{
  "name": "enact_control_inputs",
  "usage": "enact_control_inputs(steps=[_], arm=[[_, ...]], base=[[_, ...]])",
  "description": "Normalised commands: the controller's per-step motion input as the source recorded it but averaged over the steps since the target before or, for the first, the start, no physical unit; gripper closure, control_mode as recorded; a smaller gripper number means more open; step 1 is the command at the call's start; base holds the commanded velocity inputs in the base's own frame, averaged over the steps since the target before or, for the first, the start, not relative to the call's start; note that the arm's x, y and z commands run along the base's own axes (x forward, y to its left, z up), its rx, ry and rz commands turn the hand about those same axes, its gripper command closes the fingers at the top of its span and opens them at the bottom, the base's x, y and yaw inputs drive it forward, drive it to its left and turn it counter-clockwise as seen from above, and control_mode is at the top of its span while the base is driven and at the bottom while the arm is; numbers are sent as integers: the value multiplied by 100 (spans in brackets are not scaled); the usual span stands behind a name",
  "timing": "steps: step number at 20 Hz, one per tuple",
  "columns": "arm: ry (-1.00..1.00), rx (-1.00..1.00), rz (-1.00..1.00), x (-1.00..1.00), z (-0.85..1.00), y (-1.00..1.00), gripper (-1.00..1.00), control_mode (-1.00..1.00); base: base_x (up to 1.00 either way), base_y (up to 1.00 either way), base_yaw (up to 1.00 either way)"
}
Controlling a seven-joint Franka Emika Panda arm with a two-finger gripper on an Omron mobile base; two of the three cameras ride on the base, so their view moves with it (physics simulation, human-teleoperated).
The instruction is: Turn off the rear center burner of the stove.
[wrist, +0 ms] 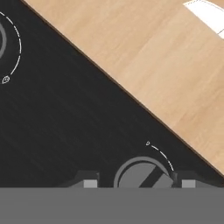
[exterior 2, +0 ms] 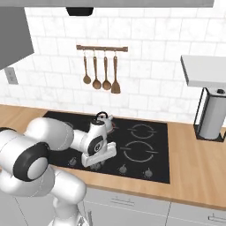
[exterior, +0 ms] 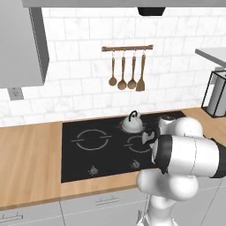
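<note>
Closest in, the hand view looks straight down on a round grey knob (wrist: 143, 174) with a raised bar across its face, set in the black glass of the stove (wrist: 65, 122). The gripper (wrist: 139, 183) straddles that knob, one dark finger tip (wrist: 90, 183) on each side of it and small gaps between tips and knob, so the jaws stand partly open and grip nothing; that slack, I judge, fits a hand letting go of or about to take the dial, and the dashed arc and small mark printed beside the knob show its range of turn. The light wooden counter (wrist: 144, 57) borders the stove's edge just beyond the knob. In the right base view the hand (exterior 2: 98, 152) hangs low over the front row of knobs, wrist bent down so the fingers point at the glass, which suits a dial that must be twisted from above. Behind the knob row lie the grey burner rings, and at the back middle of the stove the rear center burner (exterior 2: 111, 127) shows a thin red rim, mostly covered by a silver kettle (exterior 2: 102, 120) sitting on it. The red may mean it is lit, though the rim is too small to be sure. Farther back, wooden utensils (exterior 2: 100, 73) hang on a rail against the white tile wall.
</note>
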Motion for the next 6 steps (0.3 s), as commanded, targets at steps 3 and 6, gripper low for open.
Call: enact_control_inputs(steps=[3,6], arm=[[0,0,-44,-7,-50,0,100,-100],[0,0,-46,0,-48,0,100,-100]], base=[[0,0,0],[0,0,0]])
